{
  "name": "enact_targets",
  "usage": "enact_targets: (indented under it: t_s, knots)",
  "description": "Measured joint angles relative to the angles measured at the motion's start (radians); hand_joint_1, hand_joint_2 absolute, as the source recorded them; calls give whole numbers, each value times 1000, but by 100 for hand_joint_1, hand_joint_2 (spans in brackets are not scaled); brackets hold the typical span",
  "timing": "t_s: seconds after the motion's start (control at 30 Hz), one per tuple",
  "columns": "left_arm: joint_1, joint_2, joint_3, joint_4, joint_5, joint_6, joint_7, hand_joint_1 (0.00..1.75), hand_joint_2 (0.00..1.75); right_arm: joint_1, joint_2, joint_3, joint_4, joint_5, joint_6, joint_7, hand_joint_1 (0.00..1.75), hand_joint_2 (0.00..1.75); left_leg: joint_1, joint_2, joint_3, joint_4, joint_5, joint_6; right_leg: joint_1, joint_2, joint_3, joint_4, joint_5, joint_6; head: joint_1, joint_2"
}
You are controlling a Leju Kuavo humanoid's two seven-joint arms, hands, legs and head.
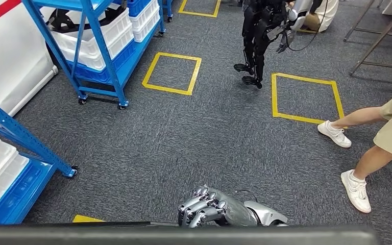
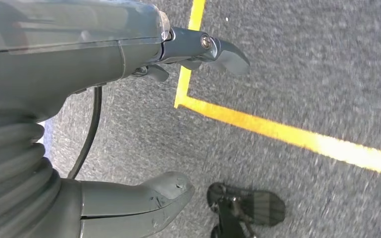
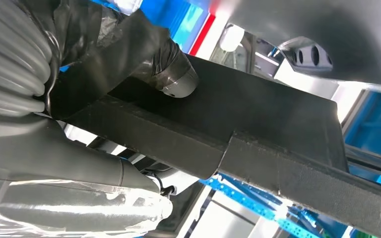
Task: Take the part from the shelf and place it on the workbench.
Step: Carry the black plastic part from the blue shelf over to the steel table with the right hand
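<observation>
The black part (image 3: pixel 258 124) is clamped in the right hand (image 3: pixel 79 99), thumb pressed on its flat face, with blue shelf (image 3: pixel 258 203) framing just beyond it. The left hand (image 2: pixel 129 124) hangs over grey carpet (image 2: pixel 302 59), grasping nothing, fingers apart, near a yellow floor line (image 2: pixel 278 131).

I see grey carpet floor (image 1: pixel 184 138). Two yellow tape squares on it: one (image 1: pixel 172 74) near blue rack (image 1: pixel 99 46), other (image 1: pixel 306 97) more right, well apart. Rack stands on small wheels, holds white bins (image 1: pixel 94 38). Second blue rack (image 1: pixel 10 153) at my left edge, also with white bins. Black robot legs (image 1: pixel 252 46) stand between squares. Person's white shoes (image 1: pixel 344 161) on carpet at right. Metal frame legs (image 1: pixel 383 41) at far right corner.
</observation>
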Motion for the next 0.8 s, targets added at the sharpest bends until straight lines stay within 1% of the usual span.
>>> enact_targets:
  t_s: [0.03, 0.07, 0.1, 0.13, 0.17, 0.2, 0.23, 0.27, 0.3, 0.33, 0.37, 0.4, 0.43, 0.47, 0.5, 0.53, 0.57, 0.6, 0.63, 0.67, 0.7, 0.73, 0.77, 0.8]
  knots:
    - [-1, 0, 0, 0, -1, 0, 0, 0, 175, 0, 1, 1, 0, 0, 0, 0, 175, 175, 0, -3, 0, 5, -6, -4, -4, 10, 4, -9, 6, -1, 0, 0]
    - [-2, 1, 0, 0, -2, -1, -1, 0, 175, -1, 2, 2, 0, 0, 0, 0, 175, 175, 1, -18, -6, 23, -21, -7, -8, 19, 8, -19, 13, -3, 0, 0]
    - [-2, 1, 0, 0, -3, -1, -2, 0, 175, -2, 5, 3, 0, 0, 0, 1, 175, 175, 2, -39, -24, 63, -46, -11, -13, 28, 11, -26, 18, -5, 0, 0]
    - [-1, 3, 0, 0, -4, -1, -5, 0, 175, -3, 7, 6, 0, 0, 0, 1, 175, 175, 5, -65, -53, 126, -80, -13, -15, 37, 10, -27, 21, -5, 0, 0]
    - [1, 5, 0, 0, -4, -1, -9, 0, 175, -4, 9, 8, 1, 0, -1, 2, 175, 175, 6, -80, -87, 196, -111, -16, -16, 46, 7, -25, 21, -7, 0, 0]
    - [3, 7, 0, 0, -5, -2, -13, 0, 175, -5, 11, 10, 3, 1, -1, 3, 175, 175, 7, -88, -119, 258, -132, -20, -16, 57, 5, -21, 21, -7, 0, 0]
    - [4, 10, 1, 0, -5, -2, -18, 0, 175, -6, 11, 12, 6, 1, -1, 3, 175, 175, 9, -90, -139, 290, -134, -24, -17, 69, 4, -18, 19, -6, 0, 0]
    - [4, 12, 1, 0, -6, -3, -22, 0, 175, -8, 12, 15, 8, 2, -1, 3, 175, 175, 12, -91, -140, 283, -115, -29, -19, 80, 4, -14, 17, -3, 0, 0]
    - [4, 14, 1, 0, -6, -3, -26, 0, 175, -12, 14, 18, 11, 2, -2, 4, 175, 175, 15, -95, -123, 238, -79, -34, -22, 92, 5, -9, 14, 1, 0, 0]
    - [3, 17, 1, 0, -6, -3, -28, 0, 175, -17, 15, 21, 14, 2, -3, 4, 175, 175, 21, -107, -92, 168, -38, -39, -26, 104, 6, -3, 11, 6, 0, 0]
    - [3, 20, 2, 0, -6, -2, -30, 0, 175, -21, 16, 23, 16, 1, -4, 3, 175, 175, 25, -126, -61, 99, -10, -43, -28, 115, 6, 3, 7, 13, 0, 0]
    - [3, 23, 4, 0, -6, -2, -32, 0, 175, -23, 16, 25, 18, 1, -7, 3, 175, 175, 28, -143, -39, 48, 7, -41, -29, 125, 4, 6, 4, 20, 0, 0]
    - [2, 26, 6, 0, -7, -2, -33, 0, 175, -25, 16, 27, 19, 0, -11, 2, 175, 175, 28, -154, -28, 22, 11, -36, -30, 135, 1, 9, 3, 27, 0, 0]
    - [1, 29, 8, 0, -9, -2, -34, 0, 175, -25, 16, 27, 20, 0, -16, 2, 175, 175, 24, -155, -25, 16, 9, -27, -30, 144, -3, 9, 5, 33, 0, 0]
    - [0, 33, 9, 0, -13, -2, -33, 0, 175, -24, 16, 28, 21, 0, -21, 1, 175, 175, 23, -145, -26, 16, 12, -16, -33, 153, -7, 9, 8, 38, 0, 0]
    - [-1, 38, 9, 0, -17, -2, -32, 0, 175, -23, 16, 28, 23, 1, -27, 0, 175, 175, 22, -135, -26, 16, 15, -8, -34, 150, -12, 14, 7, 42, 0, 0]
    - [-2, 43, 9, 0, -22, -4, -31, 0, 175, -23, 16, 28, 25, 1, -31, -2, 175, 175, 21, -125, -27, 15, 18, -1, -35, 132, -21, 32, -4, 46, 0, 0]
    - [-2, 48, 9, -1, -25, -7, -32, 0, 175, -23, 17, 29, 26, 2, -35, -4, 175, 175, 20, -114, -29, 14, 21, 5, -35, 108, -39, 69, -28, 49, 0, 0]
    - [-2, 54, 9, -1, -28, -11, -35, 0, 175, -23, 17, 29, 28, 3, -39, -8, 175, 175, 17, -104, -30, 13, 22, 8, -35, 79, -66, 127, -61, 51, 0, 0]
    - [0, 60, 9, -1, -31, -16, -39, 0, 175, -23, 18, 30, 31, 4, -43, -13, 175, 175, 14, -94, -33, 14, 22, 10, -35, 60, -100, 197, -98, 53, 1, 0]
    - [1, 66, 9, -1, -35, -20, -44, 0, 175, -21, 19, 30, 33, 6, -47, -17, 175, 175, 11, -82, -34, 14, 21, 11, -36, 53, -132, 264, -125, 54, 1, 0]
    - [1, 72, 9, -1, -40, -22, -48, 0, 175, -20, 21, 31, 36, 8, -51, -21, 175, 175, 8, -72, -35, 14, 21, 12, -36, 50, -152, 305, -136, 51, 0, 0]
    - [0, 77, 9, -1, -45, -24, -52, 0, 175, -18, 24, 32, 38, 10, -55, -25, 175, 175, 6, -61, -35, 14, 21, 12, -34, 50, -153, 309, -128, 47, 1, 0]
    - [-2, 83, 9, -1, -49, -25, -54, 0, 175, -16, 28, 34, 39, 10, -59, -29, 175, 175, 4, -50, -34, 14, 20, 12, -30, 47, -134, 274, -104, 39, 1, 0]
